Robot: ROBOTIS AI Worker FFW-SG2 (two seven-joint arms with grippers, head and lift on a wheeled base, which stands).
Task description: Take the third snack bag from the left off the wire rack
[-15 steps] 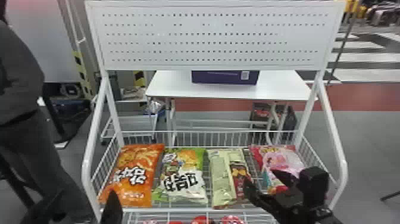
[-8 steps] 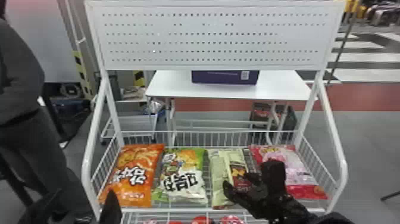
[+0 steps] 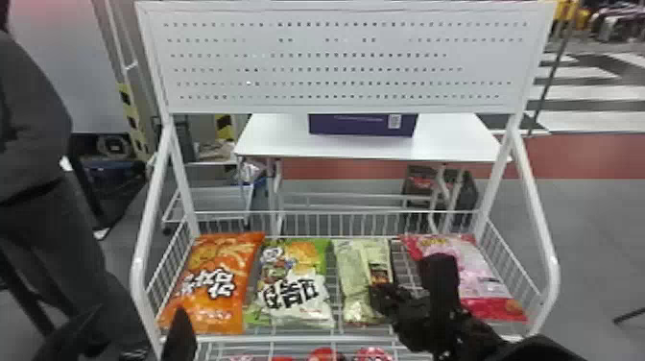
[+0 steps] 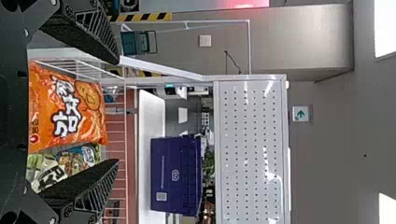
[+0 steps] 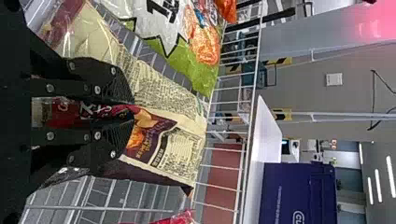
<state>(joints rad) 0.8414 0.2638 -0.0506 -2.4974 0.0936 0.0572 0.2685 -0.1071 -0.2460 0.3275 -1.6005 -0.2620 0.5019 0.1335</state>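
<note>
The wire rack (image 3: 144, 269) holds a row of snack bags. Third from the left is a pale green bag (image 3: 355, 278) with a dark red and brown panel. My right gripper (image 3: 408, 290) sits low over that bag's right edge. In the right wrist view its two fingers stand close together, shut (image 5: 126, 112) on a strip of the bag (image 5: 163, 116). My left gripper (image 4: 93, 107) hangs open at the rack's front left, near the orange bag (image 4: 65, 112), with nothing between its fingers.
Left to right, the other bags are orange (image 3: 216, 283), green and white (image 3: 292, 288) and pink (image 3: 470, 273). A white pegboard (image 3: 345, 57) rises behind the rack. Beyond it, a white table (image 3: 364, 144) carries a blue box (image 3: 362, 125). A person stands at the left (image 3: 29, 192).
My right gripper has moved left from the pink bag to the third bag's right edge, and its fingers have come together on it. The left arm has not moved.
</note>
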